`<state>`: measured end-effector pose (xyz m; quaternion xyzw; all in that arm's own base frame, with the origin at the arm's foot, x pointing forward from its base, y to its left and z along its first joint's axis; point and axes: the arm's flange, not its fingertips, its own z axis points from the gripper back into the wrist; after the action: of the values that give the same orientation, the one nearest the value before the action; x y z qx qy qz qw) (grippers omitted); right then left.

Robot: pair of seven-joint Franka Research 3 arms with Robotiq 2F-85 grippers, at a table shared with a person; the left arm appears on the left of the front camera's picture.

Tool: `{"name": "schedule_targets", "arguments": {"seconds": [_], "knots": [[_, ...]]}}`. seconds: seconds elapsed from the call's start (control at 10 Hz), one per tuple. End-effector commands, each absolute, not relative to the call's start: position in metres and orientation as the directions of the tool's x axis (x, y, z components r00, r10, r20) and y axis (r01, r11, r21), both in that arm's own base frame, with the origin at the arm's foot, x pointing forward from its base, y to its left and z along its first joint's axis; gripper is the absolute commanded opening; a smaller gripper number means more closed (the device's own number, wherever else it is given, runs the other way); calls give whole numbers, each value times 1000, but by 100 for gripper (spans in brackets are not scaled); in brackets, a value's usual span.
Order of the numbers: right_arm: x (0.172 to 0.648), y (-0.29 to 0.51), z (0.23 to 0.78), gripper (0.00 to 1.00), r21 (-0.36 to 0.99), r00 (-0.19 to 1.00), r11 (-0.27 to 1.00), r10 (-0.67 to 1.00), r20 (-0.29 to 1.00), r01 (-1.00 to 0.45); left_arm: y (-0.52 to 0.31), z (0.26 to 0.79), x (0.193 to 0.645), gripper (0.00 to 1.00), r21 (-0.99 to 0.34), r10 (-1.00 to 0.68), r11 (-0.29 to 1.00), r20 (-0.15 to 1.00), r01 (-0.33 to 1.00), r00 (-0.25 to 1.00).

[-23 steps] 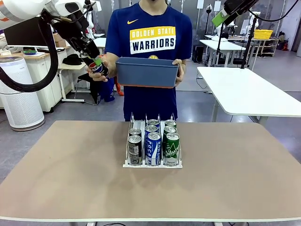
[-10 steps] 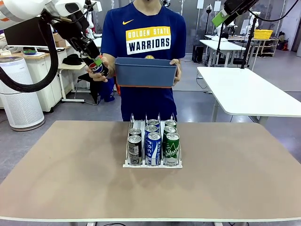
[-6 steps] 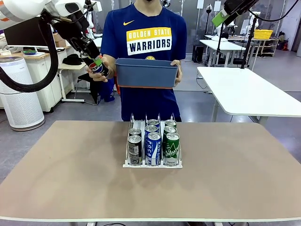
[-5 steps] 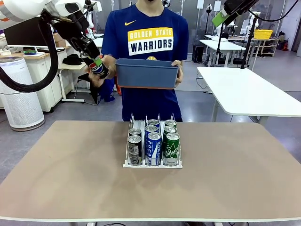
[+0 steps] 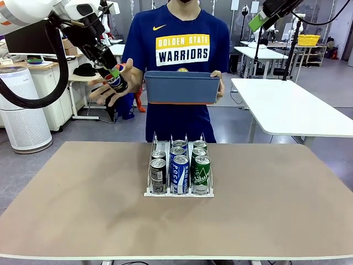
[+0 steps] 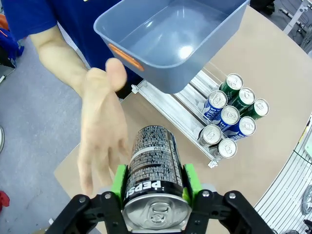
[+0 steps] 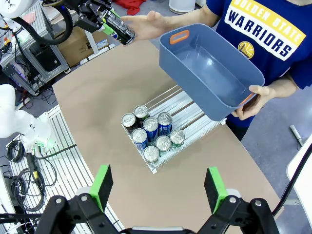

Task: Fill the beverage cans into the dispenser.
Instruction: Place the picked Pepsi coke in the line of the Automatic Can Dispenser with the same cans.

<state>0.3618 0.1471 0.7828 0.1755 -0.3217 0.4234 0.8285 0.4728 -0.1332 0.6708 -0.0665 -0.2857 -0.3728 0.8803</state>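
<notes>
My left gripper (image 5: 115, 77) is shut on a black beverage can (image 5: 115, 80) with a red-blue logo, held high at the far left, beyond the table's edge. In the left wrist view the green pads (image 6: 118, 181) press both sides of the can (image 6: 154, 163). The person's open hand (image 5: 106, 88) hovers just behind the can, apart from it. The white dispenser (image 5: 179, 194) stands mid-table with several black, blue-white and green cans (image 5: 180, 172) in its three lanes. My right gripper (image 7: 158, 189) hangs open and empty high above the table, at the top right in the front view (image 5: 258, 21).
The person at the far side holds an empty blue-grey bin (image 5: 182, 87) in one hand, above the far table edge. The bin (image 7: 209, 73) overhangs the back end of the dispenser (image 7: 192, 117). A white side table (image 5: 292, 107) stands at the right.
The person's hand has let go of the black can and spread open. The bin has shifted a little to the right, now carried by one hand. Both arms stay still.
</notes>
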Motion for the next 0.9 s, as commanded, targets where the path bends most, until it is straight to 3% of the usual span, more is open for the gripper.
{"name": "schedule_targets", "arguments": {"seconds": [0.0,0.7,0.8], "knots": [[361,147,783,100,23,435,574,593,677,-819,-131,672,472,0,92,-622,703,560,705,547],[361,147,783,100,23,435,574,593,677,-819,-131,672,472,0,92,-622,703,560,705,547],[361,147,783,100,23,435,574,593,677,-819,-133,671,473,58,96,-618,713,553,694,559]]}}
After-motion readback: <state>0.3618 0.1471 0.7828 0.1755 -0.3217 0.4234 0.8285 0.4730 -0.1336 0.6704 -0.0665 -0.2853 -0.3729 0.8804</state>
